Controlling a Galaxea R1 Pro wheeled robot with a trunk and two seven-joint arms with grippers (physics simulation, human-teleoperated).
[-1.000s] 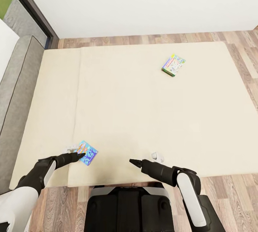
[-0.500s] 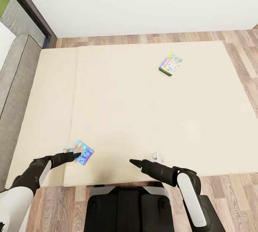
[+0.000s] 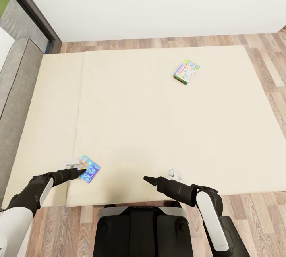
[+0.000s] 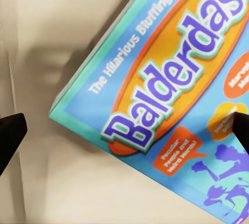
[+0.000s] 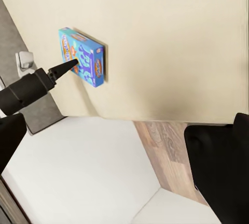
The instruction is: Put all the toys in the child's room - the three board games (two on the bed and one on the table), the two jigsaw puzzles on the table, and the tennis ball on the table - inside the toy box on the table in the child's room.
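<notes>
1. the left arm reaches low over the bed point(image 3: 159, 110), its left claw point(image 3: 81, 172) apart above the small blue board game point(image 3: 88, 168).
2. the right arm reaches forward; whether the right claw point(image 3: 147, 179) is parted cannot be told.
3. the green-edged board game point(image 3: 186, 71) lies well apart.

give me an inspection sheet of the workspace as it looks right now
surface: beige mattress of the bed, flat, with a seam line running along its left part
job's things: small blue board game lies flat near the bed's near edge; green-edged board game lies flat toward the far right
clutter: nothing seen
end effectors: left end effector is at the blue box, fingers spread, the right one over its top and the left one off its side in the left wrist view, not closed on it; right end effector hovers over the mattress holding nothing, whether open or shut cannot be told
cables: nothing seen
surroundings: wood-plank floor, white wall, grey headboard, dark window frame
</notes>
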